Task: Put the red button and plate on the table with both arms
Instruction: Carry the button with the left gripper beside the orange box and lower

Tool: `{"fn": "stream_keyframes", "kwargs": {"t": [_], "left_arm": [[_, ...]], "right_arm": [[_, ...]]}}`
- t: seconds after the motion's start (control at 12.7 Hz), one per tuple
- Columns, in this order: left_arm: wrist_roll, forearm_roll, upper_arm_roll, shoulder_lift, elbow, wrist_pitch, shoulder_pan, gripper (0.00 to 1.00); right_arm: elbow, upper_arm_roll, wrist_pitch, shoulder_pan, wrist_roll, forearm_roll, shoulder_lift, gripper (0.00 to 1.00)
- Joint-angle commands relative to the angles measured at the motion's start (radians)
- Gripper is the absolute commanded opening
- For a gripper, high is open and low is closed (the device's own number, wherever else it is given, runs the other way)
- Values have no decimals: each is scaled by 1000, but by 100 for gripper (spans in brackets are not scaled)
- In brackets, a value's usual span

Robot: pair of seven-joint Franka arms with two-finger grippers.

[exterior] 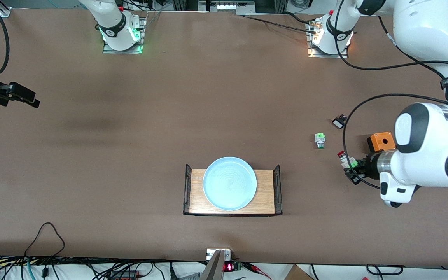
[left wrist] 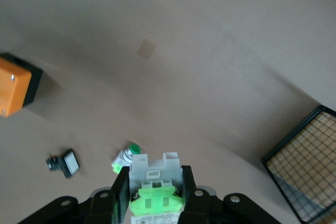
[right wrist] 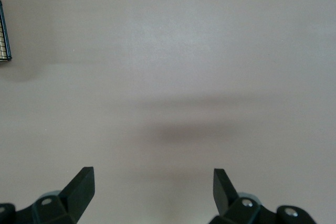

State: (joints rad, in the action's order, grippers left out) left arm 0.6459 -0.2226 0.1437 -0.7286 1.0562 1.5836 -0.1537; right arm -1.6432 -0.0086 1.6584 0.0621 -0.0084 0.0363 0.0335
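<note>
Brown table (exterior: 130,155) spreads under both arms; the blue plate (exterior: 230,183) sits on the wooden tray (exterior: 265,194), not yet moved. Toward the left arm's end from the tray, the left gripper (exterior: 351,166) is clamped on the red button (exterior: 346,159), a white body with green block and red cap, apparently mid-carry; lowering and release come next. The right gripper (right wrist: 152,187) waits, jaws wide and empty, over bare table.

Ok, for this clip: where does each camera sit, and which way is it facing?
Front view: high across the table, facing both arm bases; plate on the tray.
Left wrist view: over the table; left end effector shut on the red button.
Right wrist view: over bare table; right end effector open.
Shared: orange box, front and left wrist.
</note>
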Motion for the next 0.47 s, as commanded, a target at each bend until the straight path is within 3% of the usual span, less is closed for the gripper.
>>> {"fn": "stream_keyframes", "kwargs": {"t": [0.0, 0.39], "left_arm": [[-162, -23, -6, 46, 137, 97, 23, 4], [-466, -18, -1, 26, 330, 344, 60, 4]], "right_arm": [[10, 4, 1, -1, -13, 7, 3, 100], [9, 7, -9, -36, 86, 20, 17, 100]]}}
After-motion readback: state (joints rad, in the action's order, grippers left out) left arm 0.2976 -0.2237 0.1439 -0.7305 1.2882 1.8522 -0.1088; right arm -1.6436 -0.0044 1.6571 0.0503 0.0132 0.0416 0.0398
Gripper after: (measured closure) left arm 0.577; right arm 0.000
